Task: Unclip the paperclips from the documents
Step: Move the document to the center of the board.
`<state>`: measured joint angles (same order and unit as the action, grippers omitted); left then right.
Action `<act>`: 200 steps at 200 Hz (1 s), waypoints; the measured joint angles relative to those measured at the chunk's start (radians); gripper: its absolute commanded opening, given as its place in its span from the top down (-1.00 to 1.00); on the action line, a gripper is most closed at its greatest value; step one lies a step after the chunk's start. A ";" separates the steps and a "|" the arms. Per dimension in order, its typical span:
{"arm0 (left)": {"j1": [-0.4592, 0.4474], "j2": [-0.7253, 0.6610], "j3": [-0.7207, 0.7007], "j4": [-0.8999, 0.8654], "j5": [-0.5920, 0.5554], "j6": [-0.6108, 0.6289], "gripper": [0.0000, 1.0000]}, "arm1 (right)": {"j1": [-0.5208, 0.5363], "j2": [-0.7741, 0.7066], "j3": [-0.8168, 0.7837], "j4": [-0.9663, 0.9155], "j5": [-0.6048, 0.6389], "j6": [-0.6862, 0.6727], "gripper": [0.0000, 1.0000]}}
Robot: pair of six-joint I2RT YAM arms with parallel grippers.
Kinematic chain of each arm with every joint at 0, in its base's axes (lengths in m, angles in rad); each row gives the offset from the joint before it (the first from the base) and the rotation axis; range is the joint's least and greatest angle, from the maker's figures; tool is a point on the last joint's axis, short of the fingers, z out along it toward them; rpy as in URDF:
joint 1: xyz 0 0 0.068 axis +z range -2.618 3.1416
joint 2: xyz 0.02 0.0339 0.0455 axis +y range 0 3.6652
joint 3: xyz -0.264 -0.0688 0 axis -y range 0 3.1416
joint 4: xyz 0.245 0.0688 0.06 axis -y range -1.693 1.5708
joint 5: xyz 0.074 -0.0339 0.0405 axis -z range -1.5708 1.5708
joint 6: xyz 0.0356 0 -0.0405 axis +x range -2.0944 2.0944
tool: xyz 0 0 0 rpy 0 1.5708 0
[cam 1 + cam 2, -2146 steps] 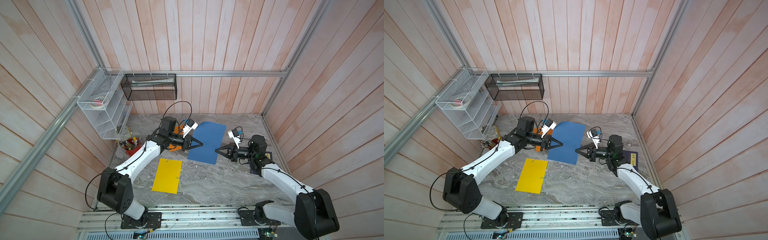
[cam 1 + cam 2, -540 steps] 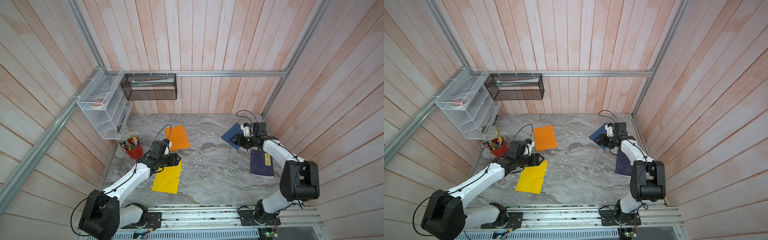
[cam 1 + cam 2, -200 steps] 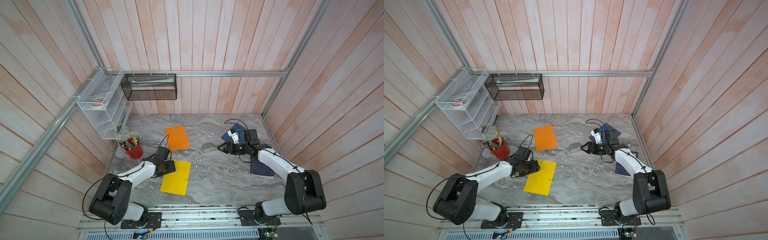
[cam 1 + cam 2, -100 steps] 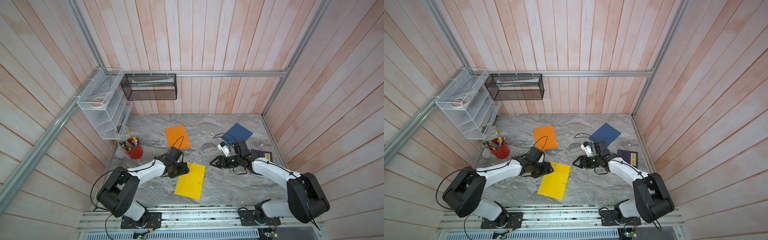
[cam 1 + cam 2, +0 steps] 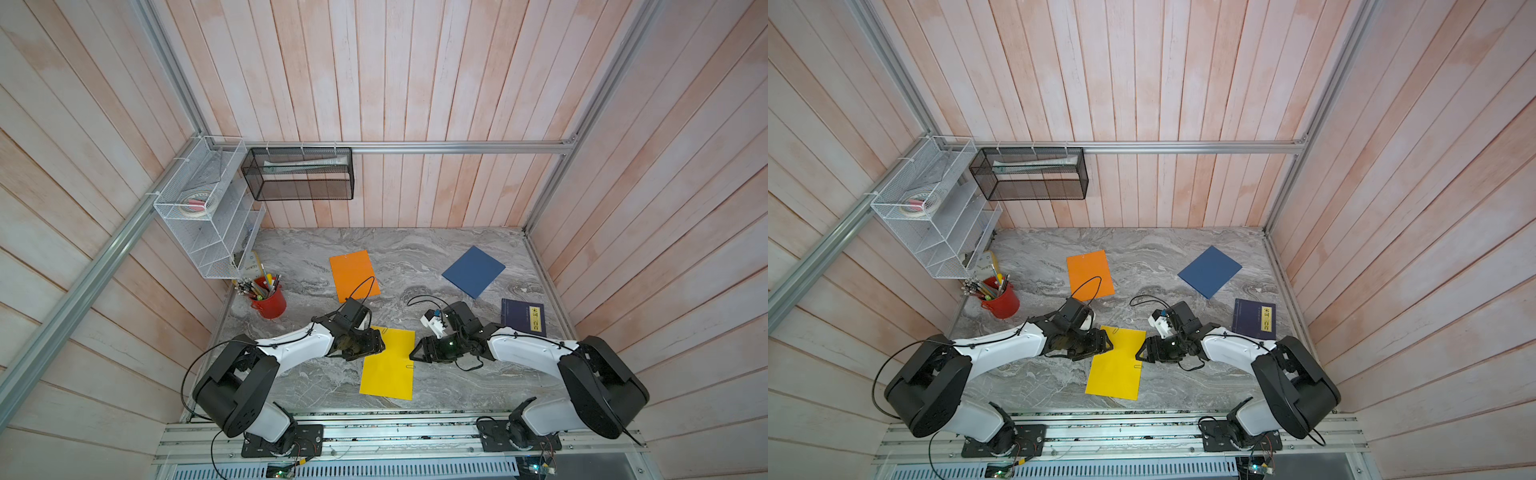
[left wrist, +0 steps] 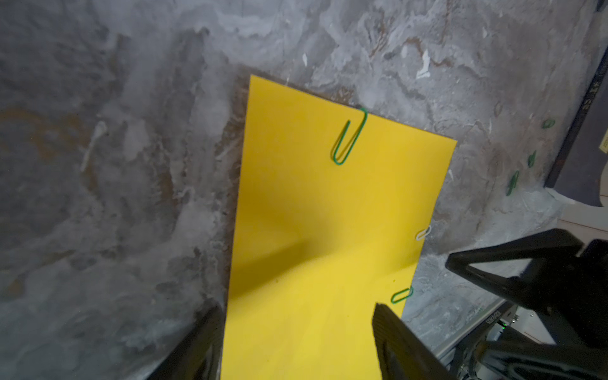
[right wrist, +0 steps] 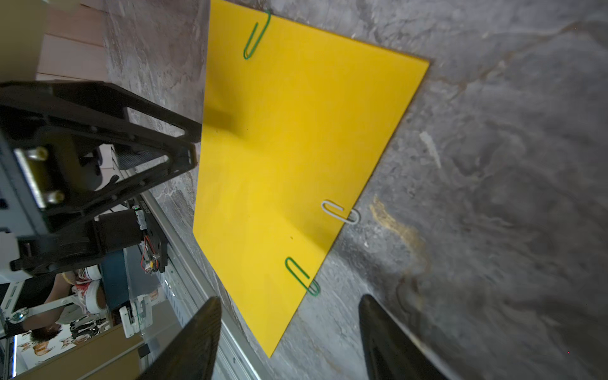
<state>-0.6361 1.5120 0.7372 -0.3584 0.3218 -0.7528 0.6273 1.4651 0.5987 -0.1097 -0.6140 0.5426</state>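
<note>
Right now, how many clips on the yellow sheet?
3. Green clip on a short edge of the yellow sheet; silver clip and second green clip on the long edge by the right gripper. Nearly the whole sheet shows; none seem hidden.

2 top views high overhead, facing down, whole tabletop [image 5: 415,257]; 2 wrist views close, low, share yellow sheet [image 6: 312,214].

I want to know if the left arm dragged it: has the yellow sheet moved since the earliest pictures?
Yes. In a top view the yellow sheet now lies farther from the red pencil cup and nearer the navy book.
</note>
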 measured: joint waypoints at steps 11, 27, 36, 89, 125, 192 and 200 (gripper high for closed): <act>0.000 -0.002 -0.004 0.000 0.011 0.000 -0.50 | 0.006 0.024 0.005 0.010 -0.004 0.008 -0.37; 0.000 -0.006 -0.009 0.005 0.017 0.000 -0.50 | 0.013 0.047 0.024 0.030 0.002 0.016 -0.38; 0.000 -0.009 -0.013 0.008 0.018 0.000 -0.50 | 0.014 0.062 0.035 0.040 0.002 0.021 -0.38; 0.000 -0.017 -0.028 0.022 0.045 -0.001 -0.50 | 0.017 0.126 0.087 0.082 -0.001 0.034 -0.39; 0.000 -0.023 -0.035 0.027 0.050 -0.002 -0.50 | 0.016 0.150 0.113 0.084 -0.001 0.033 -0.40; -0.002 -0.011 -0.032 0.034 0.089 -0.015 -0.50 | -0.045 0.109 0.144 -0.029 0.027 -0.024 -0.40; -0.002 -0.007 -0.026 0.031 0.091 -0.016 -0.50 | -0.060 0.094 0.145 -0.044 0.030 -0.033 -0.40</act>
<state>-0.6380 1.5051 0.7109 -0.3279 0.4129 -0.7685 0.5671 1.5593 0.7437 -0.1539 -0.5838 0.5095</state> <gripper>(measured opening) 0.748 0.699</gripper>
